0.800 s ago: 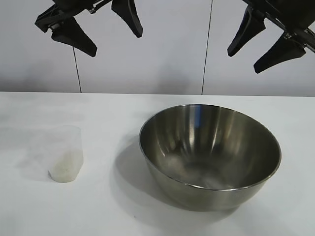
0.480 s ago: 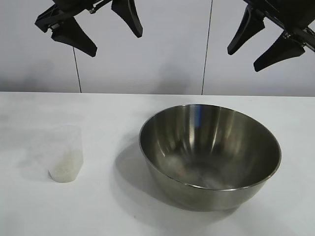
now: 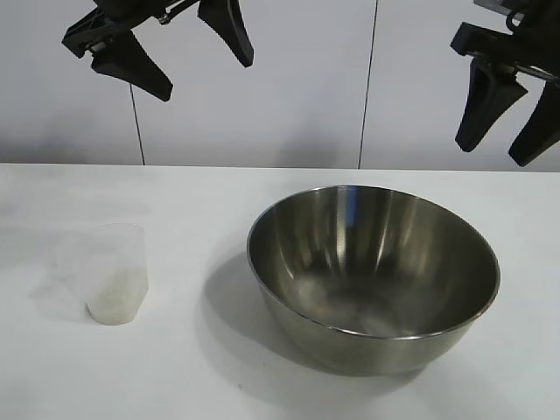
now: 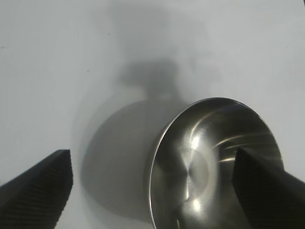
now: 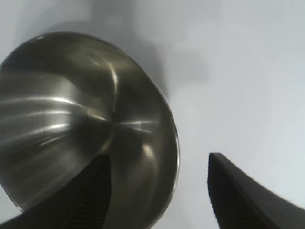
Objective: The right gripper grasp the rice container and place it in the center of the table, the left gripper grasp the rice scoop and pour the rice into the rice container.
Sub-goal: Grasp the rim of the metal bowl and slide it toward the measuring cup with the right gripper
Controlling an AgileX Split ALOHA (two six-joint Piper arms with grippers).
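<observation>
Down on the white desk [image 3: 262, 188] sits the rice container [image 3: 374, 273], a big shiny steel bowl with a thin rim, upright and with no grains visible inside, a little right of the middle. Well to its left stands the rice scoop [image 3: 116, 273], a small translucent tapered cup, upright, with a shallow layer of white rice [image 3: 114, 304] at its bottom. High above the scoop and apart from it hangs the left end effector [image 3: 188, 57], fingers spread wide, holding nothing. Up over the bowl's right edge, clear of the rim, hangs the right end effector [image 3: 503, 140], fingers parted more narrowly, pointing steeply down, also holding nothing
</observation>
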